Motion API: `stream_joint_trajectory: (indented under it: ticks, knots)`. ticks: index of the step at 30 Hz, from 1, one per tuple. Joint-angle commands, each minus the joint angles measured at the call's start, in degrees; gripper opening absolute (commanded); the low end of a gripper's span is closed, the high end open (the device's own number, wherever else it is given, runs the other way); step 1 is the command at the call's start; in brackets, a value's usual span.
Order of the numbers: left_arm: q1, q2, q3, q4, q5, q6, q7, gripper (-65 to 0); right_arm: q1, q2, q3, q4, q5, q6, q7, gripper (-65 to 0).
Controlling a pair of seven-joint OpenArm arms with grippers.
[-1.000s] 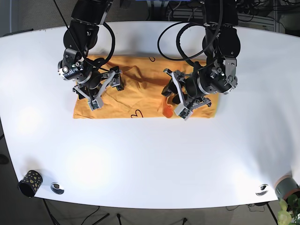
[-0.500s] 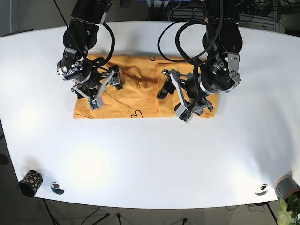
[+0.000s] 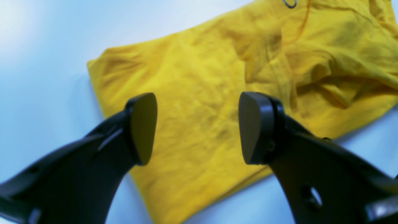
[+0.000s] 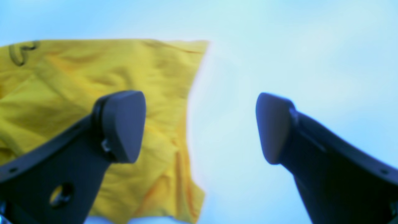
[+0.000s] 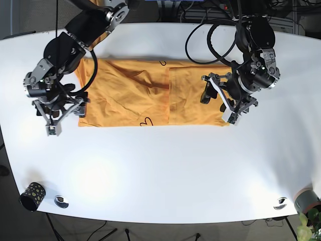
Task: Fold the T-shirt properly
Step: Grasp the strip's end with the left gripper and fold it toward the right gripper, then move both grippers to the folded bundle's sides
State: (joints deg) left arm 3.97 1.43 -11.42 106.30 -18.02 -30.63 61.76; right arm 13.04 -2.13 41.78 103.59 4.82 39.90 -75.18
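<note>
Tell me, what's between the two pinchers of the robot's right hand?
In the right wrist view, the right gripper is open. Between its fingers lie the T-shirt's edge and bare white table.

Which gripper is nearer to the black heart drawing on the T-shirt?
Left. The right gripper is beside the shirt's edge, farther from the heart drawing; the left gripper is over the folded end, slightly nearer.

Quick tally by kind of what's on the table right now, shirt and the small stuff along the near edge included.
Shirt: 1
Spotted cup: 1
Metal discs: 2
Grey pot: 1, partly cut off at the corner
Total: 5
</note>
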Motion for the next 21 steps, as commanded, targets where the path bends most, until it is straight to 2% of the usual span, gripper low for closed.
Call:
stream_joint_trajectory:
  ticks: [1,4,8,15,21]
  knots:
    - [-0.7,-0.2,-2.1,-0.4,-0.5,-0.4,-1.1,-26.4,2.1,2.4,1.3,-3.6,3.8,0.10,-0.8,-11.7]
    - [-0.8,-0.1,-4.9,-2.6,-0.5,-3.9,-1.1,-26.5,2.5,5.2,4.2,-9.6,9.6,0.10,-1.5,-11.7]
    - [-0.9,0.0,-8.4,-4.6,-0.5,-9.4,-1.1,-26.5,2.0,7.0,5.6,-16.5,16.7,0.10,-1.6,-11.7]
    - [-1.2,0.0,-10.3,-7.1,-0.5,-9.4,-1.1,-26.7,-1.3,9.1,5.8,-23.0,26.6,0.10,-1.6,-11.7]
    - [-1.2,0.0,-10.3,-7.1,-0.5,-9.4,-1.1,-26.7,-3.3,9.1,5.5,-25.4,29.7,0.10,-1.6,-11.7]
